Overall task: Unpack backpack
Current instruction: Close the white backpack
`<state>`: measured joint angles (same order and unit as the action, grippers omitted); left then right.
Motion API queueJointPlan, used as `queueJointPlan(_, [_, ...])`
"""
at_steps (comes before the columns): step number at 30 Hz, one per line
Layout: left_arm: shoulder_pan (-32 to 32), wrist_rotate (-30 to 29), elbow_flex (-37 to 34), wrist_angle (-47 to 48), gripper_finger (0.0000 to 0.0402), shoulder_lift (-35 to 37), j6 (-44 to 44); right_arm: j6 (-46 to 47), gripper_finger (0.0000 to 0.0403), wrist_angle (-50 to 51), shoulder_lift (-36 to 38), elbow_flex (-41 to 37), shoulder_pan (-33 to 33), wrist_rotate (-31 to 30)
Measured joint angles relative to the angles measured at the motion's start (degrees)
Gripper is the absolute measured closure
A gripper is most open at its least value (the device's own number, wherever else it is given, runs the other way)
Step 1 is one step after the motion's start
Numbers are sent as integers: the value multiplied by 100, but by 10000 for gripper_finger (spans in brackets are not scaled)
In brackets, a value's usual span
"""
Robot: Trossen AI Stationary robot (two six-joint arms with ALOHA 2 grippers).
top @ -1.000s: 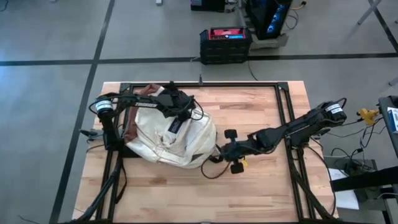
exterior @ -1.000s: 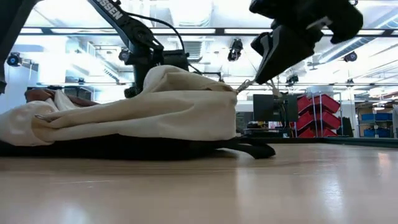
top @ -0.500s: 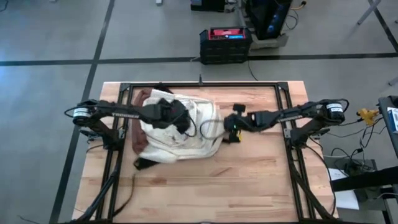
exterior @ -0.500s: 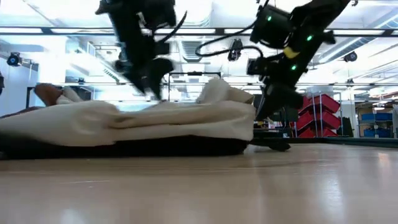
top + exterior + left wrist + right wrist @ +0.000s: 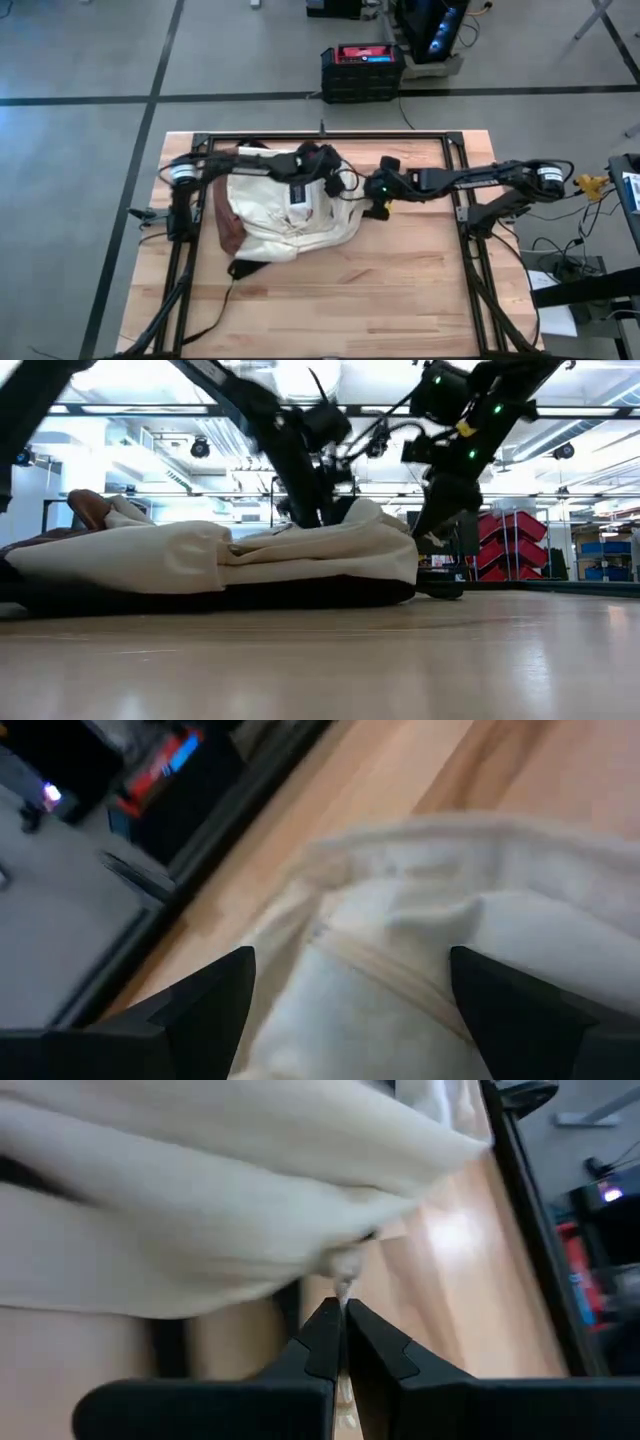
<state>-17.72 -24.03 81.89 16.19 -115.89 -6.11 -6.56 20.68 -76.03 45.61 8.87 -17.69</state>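
High view shows one backpack lying flat at centre-left of the pale wooden plank desk: soft, rumpled cream fabric with a reddish-brown leathery base at its left end. Two dark arms meet over its upper right edge. The left gripper hovers with fingers spread wide; the right gripper has fingers pressed together, pinching a small zipper pull.

Both pincers at backpack
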Motion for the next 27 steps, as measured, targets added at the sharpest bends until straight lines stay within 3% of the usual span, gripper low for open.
queueJointPlan(9, [-473,190,444,371,87,-713,-115,1318,403,-955,-133,-190,-1065,450])
queueJointPlan(13, [-523,67,433,461,87,-667,-117,1644,403,-1878,-499,-198,-1501,625])
queueJointPlan(17, [-616,-449,432,643,87,-586,-101,1718,402,-2464,-708,-191,-1834,1104])
queueJointPlan(22, [-671,-653,422,1165,87,-432,-187,1709,402,-2650,-839,-189,-1880,781])
queueJointPlan(27, [-498,-640,410,1753,87,-235,-390,1061,402,-2006,-551,-189,-1831,-922])
